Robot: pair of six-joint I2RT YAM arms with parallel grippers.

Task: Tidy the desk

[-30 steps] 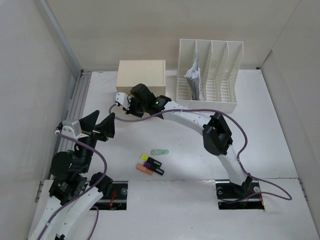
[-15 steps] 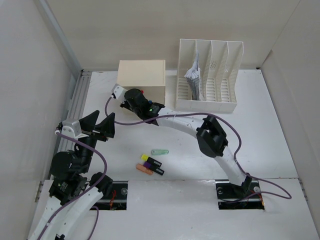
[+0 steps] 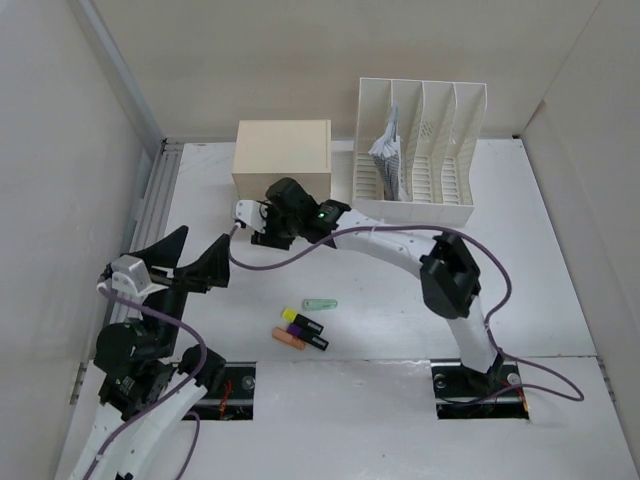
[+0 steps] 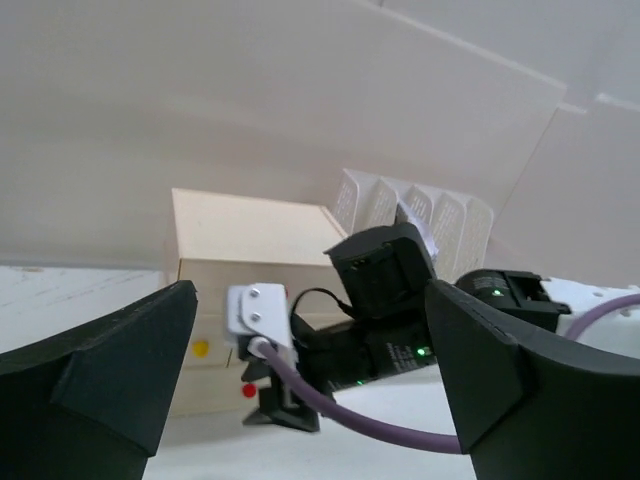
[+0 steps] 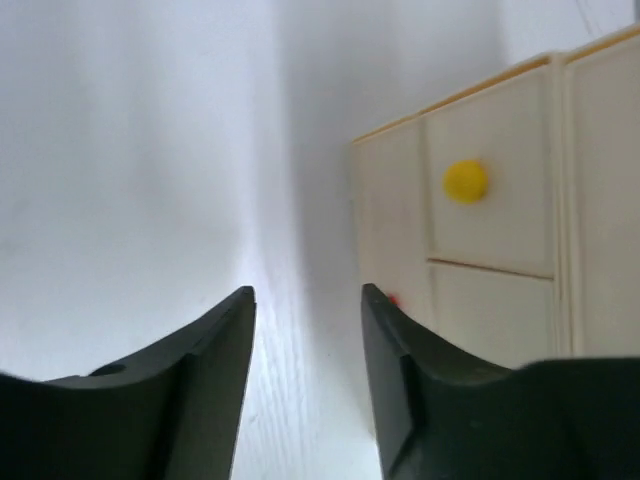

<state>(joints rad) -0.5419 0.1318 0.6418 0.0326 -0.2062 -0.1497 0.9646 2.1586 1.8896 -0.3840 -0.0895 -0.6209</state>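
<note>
The desk (image 3: 520,260) is the white tabletop under both arms. My right gripper (image 3: 262,228) hovers just in front of the cream four-drawer box (image 3: 282,150), open, with only bare desk between its fingers (image 5: 200,380). In the right wrist view the box front (image 5: 500,260) shows a yellow knob (image 5: 465,181), and a red knob peeks from behind the right finger. My left gripper (image 3: 205,240) stands wide open and empty at the left, pointing at the box (image 4: 250,240) and the right wrist (image 4: 380,280).
A white slotted file rack (image 3: 420,150) with crumpled paper in one slot stands right of the box. Near the front lie a green pen-like piece (image 3: 320,304), a yellow highlighter, a purple one and an orange one (image 3: 290,338). A purple cable loops between the grippers.
The right gripper went from shut to open and drew back from the box's left front corner toward the near side. The left gripper opened wider and shifted slightly nearer.
</note>
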